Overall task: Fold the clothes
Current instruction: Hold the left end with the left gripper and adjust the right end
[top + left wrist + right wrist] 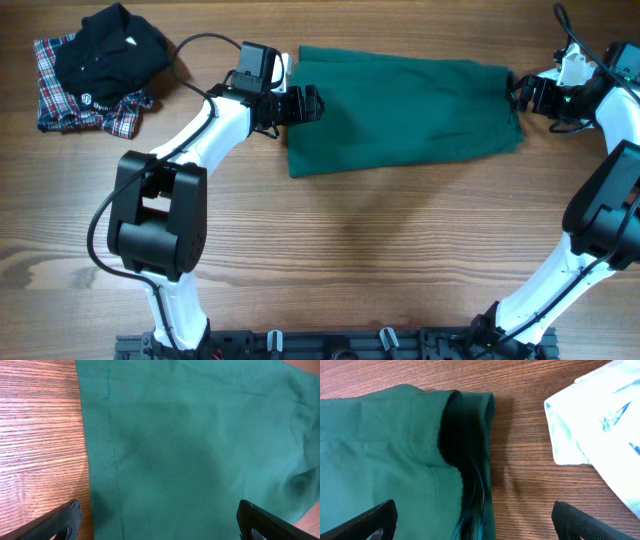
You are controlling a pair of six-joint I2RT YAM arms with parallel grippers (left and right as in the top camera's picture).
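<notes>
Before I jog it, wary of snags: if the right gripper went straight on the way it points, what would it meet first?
Probably the green garment: its rolled edge lies dead ahead of the open right gripper, though depth is unclear.

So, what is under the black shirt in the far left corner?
A red-blue plaid shirt lies under the black shirt, showing at its left and near sides. The rest is covered, so nothing more can be told.

even, bright overhead light; soft shadows under the arms on the table (pixel 330 270); wrist views slightly soft, no glare.
</notes>
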